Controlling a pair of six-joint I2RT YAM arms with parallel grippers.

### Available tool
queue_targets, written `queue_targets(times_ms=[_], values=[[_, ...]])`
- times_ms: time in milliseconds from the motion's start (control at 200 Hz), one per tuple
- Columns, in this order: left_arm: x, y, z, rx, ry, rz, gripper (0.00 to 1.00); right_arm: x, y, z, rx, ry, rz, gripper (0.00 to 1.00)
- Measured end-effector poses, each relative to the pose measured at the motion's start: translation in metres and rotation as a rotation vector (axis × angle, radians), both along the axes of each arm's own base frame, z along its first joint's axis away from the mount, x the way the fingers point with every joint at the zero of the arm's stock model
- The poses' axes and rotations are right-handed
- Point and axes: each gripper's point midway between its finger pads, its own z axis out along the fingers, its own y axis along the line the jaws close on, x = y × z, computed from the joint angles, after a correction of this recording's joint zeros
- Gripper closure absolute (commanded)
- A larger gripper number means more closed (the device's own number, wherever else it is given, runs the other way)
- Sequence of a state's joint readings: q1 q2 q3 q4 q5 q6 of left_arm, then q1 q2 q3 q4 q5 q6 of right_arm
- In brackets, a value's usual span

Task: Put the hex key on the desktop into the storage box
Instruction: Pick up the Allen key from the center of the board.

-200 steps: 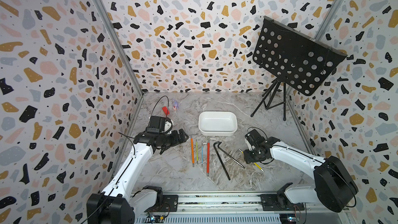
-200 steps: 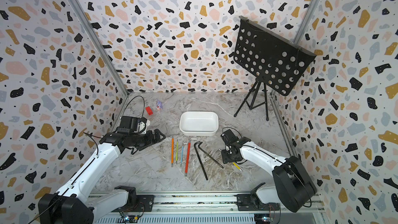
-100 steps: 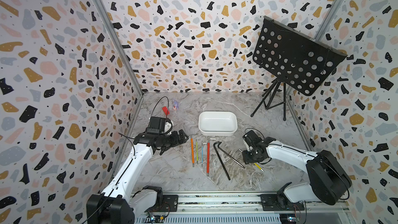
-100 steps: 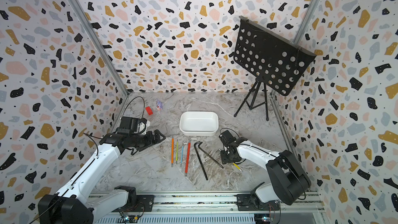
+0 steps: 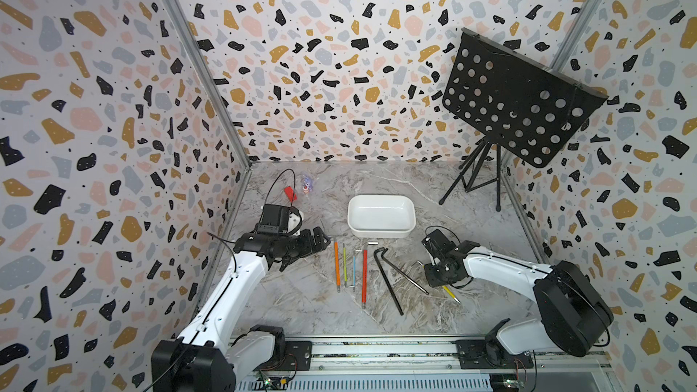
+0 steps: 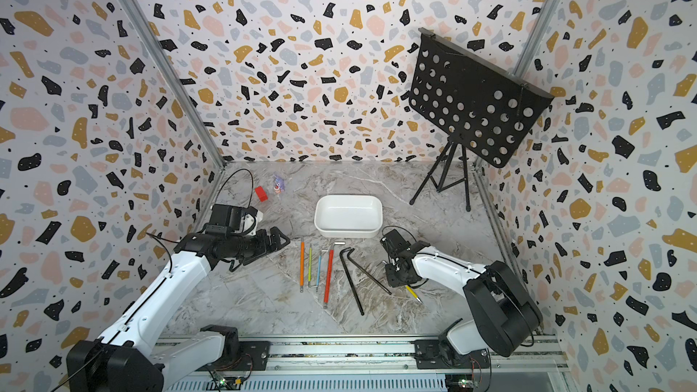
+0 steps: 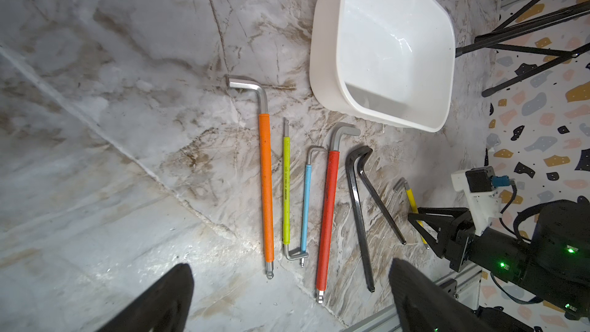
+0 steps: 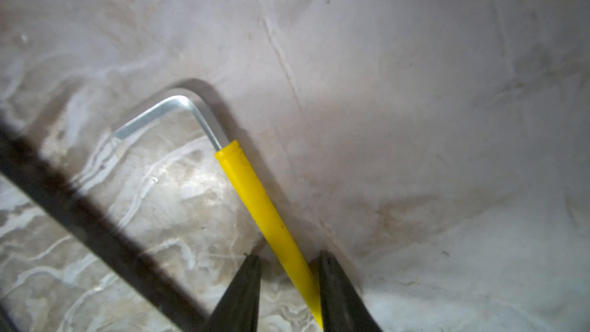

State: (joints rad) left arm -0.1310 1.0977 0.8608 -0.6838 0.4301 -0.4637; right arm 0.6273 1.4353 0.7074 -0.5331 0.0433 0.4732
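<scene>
Over the last second the right arm has swung a little toward the middle of the frame in both top views, and the right tool (image 8: 287, 261) has settled onto the yellow hex key (image 8: 255, 193) with its jaws drawing in. The right wrist view shows them astride the yellow sleeve: one fingertip (image 8: 329, 269) lies against it, while a sliver of tabletop (image 5: 301, 303) shows between the sleeve and the other fingertip. So the tool is narrowly open and not yet clamped. The key lies flat, lower right of centre in a top view, just right of the two black keys (image 5: 388, 280). It is well apart from the storage box (image 5: 381, 234), which sits empty in the middle of the frame above the row of coloured keys (image 5: 336, 265). The left tool (image 7: 290, 268) has not moved; it hangs wide open and empty to the left of that row. The task looks to be at the grasp itself, with nothing in the box yet. Once the jaws close, a lift and a carry up-frame to the box should follow. The slim round sleeve may roll or slip out of a grip taken off-centre.
</scene>
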Motion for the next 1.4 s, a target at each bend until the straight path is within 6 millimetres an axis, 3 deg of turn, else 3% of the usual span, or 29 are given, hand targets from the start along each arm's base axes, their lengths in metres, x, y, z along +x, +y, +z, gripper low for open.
queue_targets(times_ms=[280, 355, 846, 1397], values=[[0.000, -0.001, 0.000, -0.003, 0.001, -0.002, 0.00, 0.001, 0.006, 0.000, 0.014, -0.019, 0.000, 0.91], [0.000, -0.001, 0.000, -0.003, 0.001, -0.002, 0.00, 0.001, 0.006, 0.000, 0.015, -0.024, -0.004, 1.00], [-0.003, 0.000, 0.002, -0.004, -0.009, -0.002, 0.00, -0.006, 0.003, 0.005, 0.028, -0.042, -0.001, 1.00], [-0.009, -0.011, 0.020, -0.044, -0.052, -0.020, 0.00, -0.006, 0.004, 0.051, 0.100, -0.133, 0.018, 1.00]])
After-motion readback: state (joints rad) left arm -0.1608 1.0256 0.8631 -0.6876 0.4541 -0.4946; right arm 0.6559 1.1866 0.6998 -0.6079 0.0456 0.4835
